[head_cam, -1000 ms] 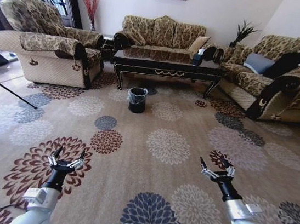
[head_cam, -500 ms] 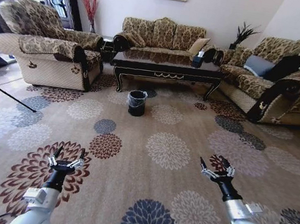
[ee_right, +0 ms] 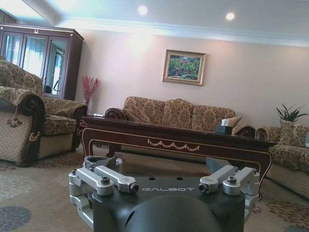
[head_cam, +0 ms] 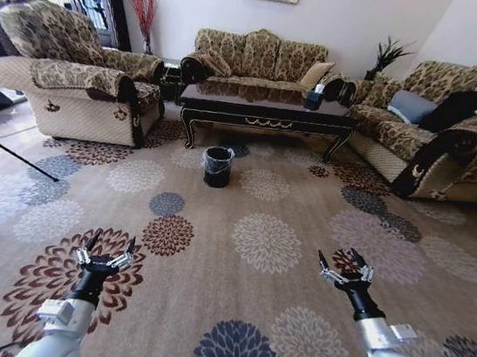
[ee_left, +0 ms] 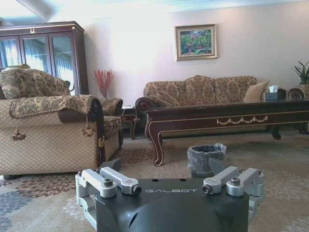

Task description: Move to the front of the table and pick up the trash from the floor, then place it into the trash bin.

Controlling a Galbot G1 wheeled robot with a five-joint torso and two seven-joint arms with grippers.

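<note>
Beige patterned carpet (head_cam: 263, 191) with large floral medallions in maroon, cream and slate covers the floor across the head view. Three gold-and-brown brocade sofas ring it: one at the left (head_cam: 67, 77), one against the far wall (head_cam: 259, 56), one at the right (head_cam: 442, 135).

The long low coffee table of glossy dark wood with gold trim and curved legs (head_cam: 265, 107) stands in front of the far sofa, well apart from the robot. A dark tissue box with white tissue sticking out (head_cam: 315, 93) sits on the worktop near its right end; the right wrist view shows it too (ee_right: 223, 127).

The small round black trash bin lined with a clear plastic bag (head_cam: 217, 165) stands upright on the carpet just in front of the table, toward its left leg. In the left wrist view (ee_left: 206, 159) it shows past the gripper body, bag folded over the rim. What lies inside cannot be told.

No litter can be made out on the carpet; the floor under the table is too small and dark to judge.

Left gripper (head_cam: 106, 246) hangs low over a maroon medallion at the robot's left, jaws released and spread, grasping nothing. Right gripper (head_cam: 341, 264) hangs at like height on the right, jaws likewise released, empty. Both point toward the table.
</note>
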